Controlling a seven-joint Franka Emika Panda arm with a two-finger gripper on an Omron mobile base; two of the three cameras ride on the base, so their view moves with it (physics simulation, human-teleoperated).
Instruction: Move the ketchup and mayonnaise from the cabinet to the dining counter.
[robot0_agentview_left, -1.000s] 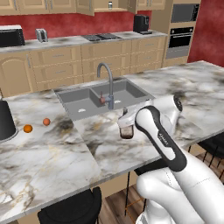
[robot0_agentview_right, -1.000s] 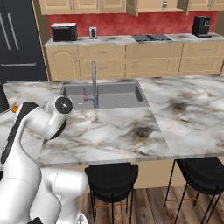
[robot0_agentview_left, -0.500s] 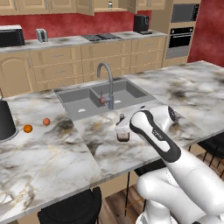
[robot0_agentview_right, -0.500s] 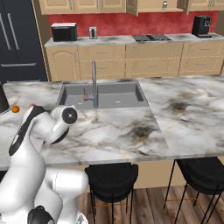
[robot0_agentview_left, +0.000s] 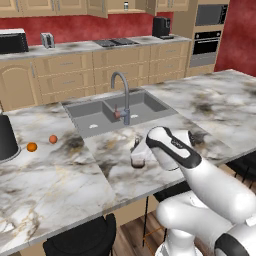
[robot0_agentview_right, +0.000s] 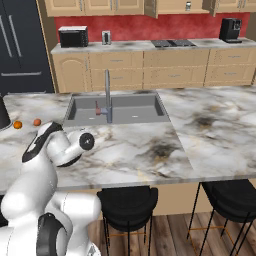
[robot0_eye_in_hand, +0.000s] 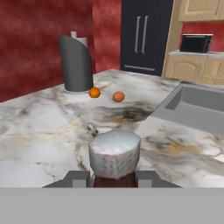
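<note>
A simulated kitchen with a white robot arm at a marble bench (robot0_agentview_left: 60, 175).

In the left base view, the arm (robot0_agentview_left: 200, 175) rises from 5 o'clock and bends toward the middle of the frame. The ketchup (robot0_agentview_left: 138, 159), a small dark red-brown bottle, is held in the gripper just left of the arm's wrist, at 6 o'clock from the faucet (robot0_agentview_left: 122, 95) and the grey sink (robot0_agentview_left: 95, 117). Two small oranges (robot0_agentview_left: 42, 143) lie at 9 o'clock, beside a dark holder (robot0_agentview_left: 7, 137) at the left edge. The jaws are hidden behind the wrist here.

In the right base view, the arm (robot0_agentview_right: 50, 165) fills 7 o'clock and covers the bottle. The same sink (robot0_agentview_right: 125, 107) lies at centre, and the oranges (robot0_agentview_right: 27, 123) at 9 o'clock. An open wall cabinet (robot0_agentview_right: 180, 6) at 12 o'clock holds a small jar, too small to make out.

The hand view looks low across the bench. The jaws (robot0_eye_in_hand: 114, 178) are clenched on the bottle (robot0_eye_in_hand: 114, 155), its pale top large at 6 o'clock between the two dark fingertips (robot0_eye_in_hand: 76, 178). Whether the base touches the bench cannot be told. Beyond lie the oranges (robot0_eye_in_hand: 106, 94) and the holder (robot0_eye_in_hand: 76, 63) at 11 o'clock.
</note>
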